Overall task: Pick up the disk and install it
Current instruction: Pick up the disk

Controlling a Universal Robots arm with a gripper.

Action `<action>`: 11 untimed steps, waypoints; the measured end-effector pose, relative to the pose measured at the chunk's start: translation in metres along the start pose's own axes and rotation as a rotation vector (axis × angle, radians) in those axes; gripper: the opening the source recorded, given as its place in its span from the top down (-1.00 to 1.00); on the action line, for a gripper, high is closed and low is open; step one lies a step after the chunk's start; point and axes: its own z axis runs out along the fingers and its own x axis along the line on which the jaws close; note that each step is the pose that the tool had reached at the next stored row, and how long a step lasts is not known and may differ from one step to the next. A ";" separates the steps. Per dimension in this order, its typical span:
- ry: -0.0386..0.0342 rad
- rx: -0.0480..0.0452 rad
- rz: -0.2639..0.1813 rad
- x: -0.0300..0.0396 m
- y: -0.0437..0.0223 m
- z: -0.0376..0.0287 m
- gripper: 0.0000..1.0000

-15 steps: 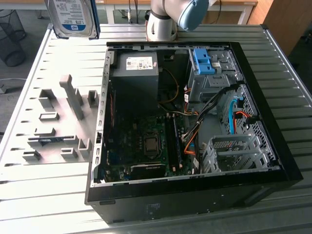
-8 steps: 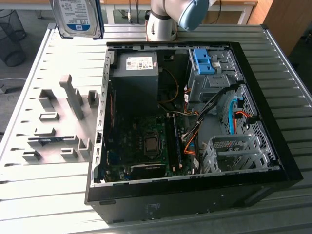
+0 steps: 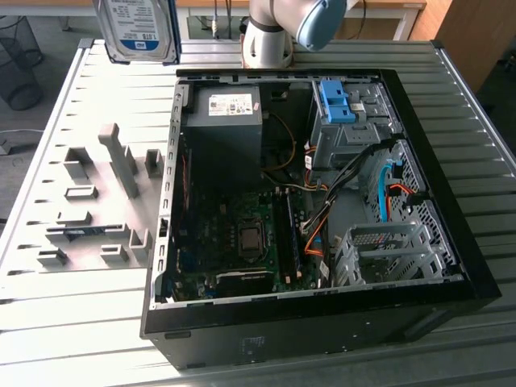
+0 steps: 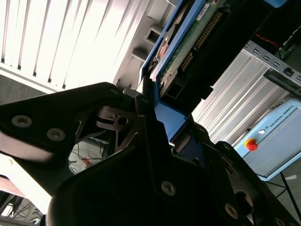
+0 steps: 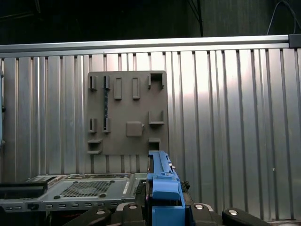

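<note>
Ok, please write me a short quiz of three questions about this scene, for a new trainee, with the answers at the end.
1. True or false: the disk lies inside the computer case.
2. What does the tool hold? A) a cable B) the disk C) the power supply
3. Fill in: the rails along the disk's edges are ____ in colour.

Key: 1. False: it is held up in the air, outside the case. 2. B. 3. Blue.
</note>
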 end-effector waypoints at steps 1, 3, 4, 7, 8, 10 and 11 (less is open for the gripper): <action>-0.0001 0.0001 0.000 -0.0001 -0.0019 0.0000 0.27; 0.0000 0.0000 0.000 -0.0003 -0.0064 -0.0002 0.27; -0.0001 0.0001 0.000 -0.0005 -0.0094 -0.0003 0.27; 0.0000 0.0000 0.000 -0.0010 -0.0188 -0.0007 0.27; 0.0000 0.0000 0.000 -0.0011 -0.0208 -0.0007 0.27; 0.0000 0.0000 0.000 -0.0011 -0.0212 -0.0008 0.27; 0.0000 0.0000 0.000 -0.0011 -0.0212 -0.0007 0.27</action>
